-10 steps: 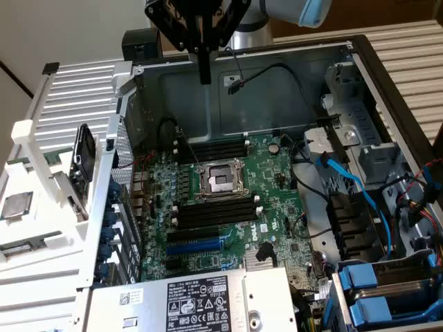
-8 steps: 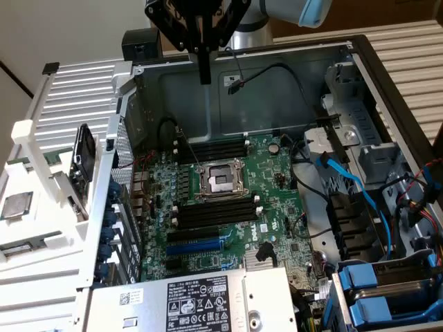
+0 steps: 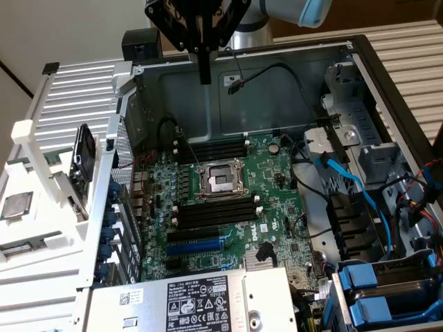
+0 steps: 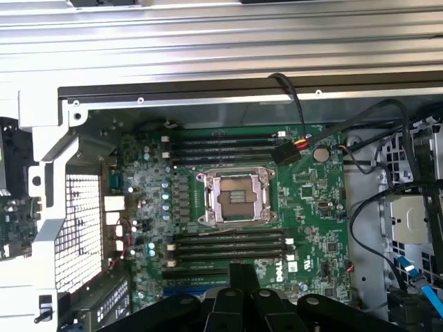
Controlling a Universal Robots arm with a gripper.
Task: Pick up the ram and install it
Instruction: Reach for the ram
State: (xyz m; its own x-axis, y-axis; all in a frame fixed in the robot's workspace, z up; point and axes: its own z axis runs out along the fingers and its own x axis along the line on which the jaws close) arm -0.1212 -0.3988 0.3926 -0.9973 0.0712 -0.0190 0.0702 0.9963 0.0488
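Closed jaws above motherboard (image 3: 277, 173), dangling cable (image 4: 288, 153)

The case (image 3: 277, 76) was seen to be made of bare grey sheet metal with a dull, smooth finish, and its side grille (image 3: 126, 173) of perforated metal. The motherboard (image 3: 239, 238) was shown as a green lacquered board with a slight sheen, and the socket frame (image 3: 220, 181) on it as bright, polished metal. The memory slots (image 3: 211, 214) and the end effector (image 3: 205, 76) were finished in matt black, the drive caddies (image 3: 361, 277) in smooth blue plastic.
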